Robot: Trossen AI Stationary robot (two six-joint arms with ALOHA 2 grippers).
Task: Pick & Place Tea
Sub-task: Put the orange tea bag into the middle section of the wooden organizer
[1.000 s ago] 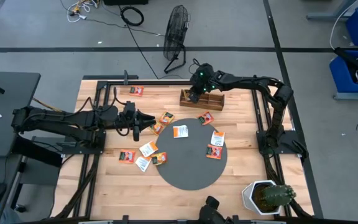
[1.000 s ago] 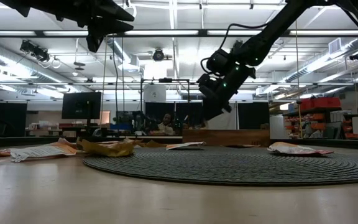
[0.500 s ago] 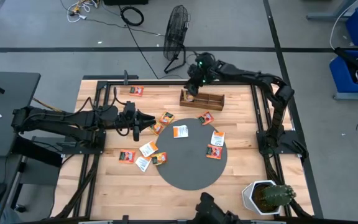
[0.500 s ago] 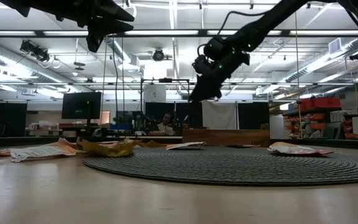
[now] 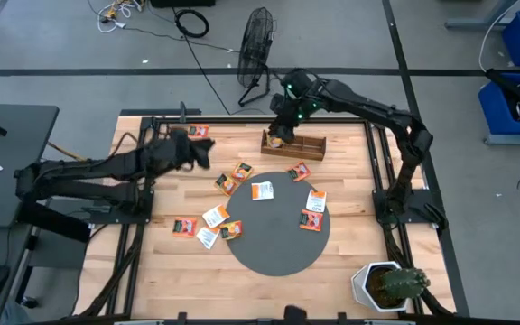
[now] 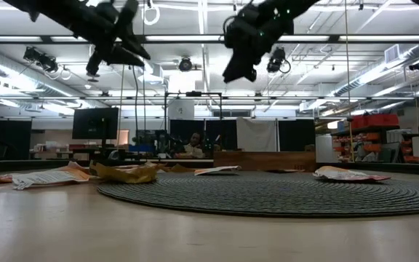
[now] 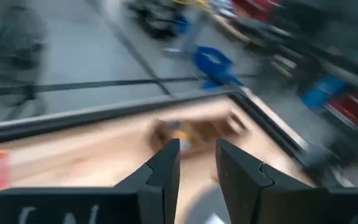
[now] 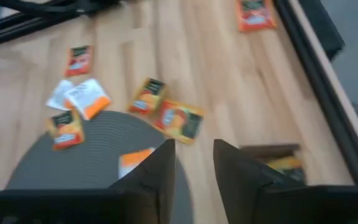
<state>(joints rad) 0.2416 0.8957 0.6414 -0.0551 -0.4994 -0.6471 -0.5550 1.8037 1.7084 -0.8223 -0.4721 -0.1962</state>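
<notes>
Sachets [image 5: 262, 190] — eleven loose on table, one in wooden tray [image 5: 293, 143].

From the high view we are looking straight down on the whole wooden table [image 5: 161, 262], with the round grey mat [image 5: 273, 248] at its middle. In the low view we are sitting at tabletop height, close to that same mat [image 6: 268, 193], facing level into the room. On the left wrist we are looking past 2 dark fingers [image 7: 166, 171] toward the table's far edge. On the right wrist we are looking down past 2 fingers [image 8: 160, 168] at sachets [image 8: 182, 119] that the high view also shows [image 5: 240, 171].
</notes>
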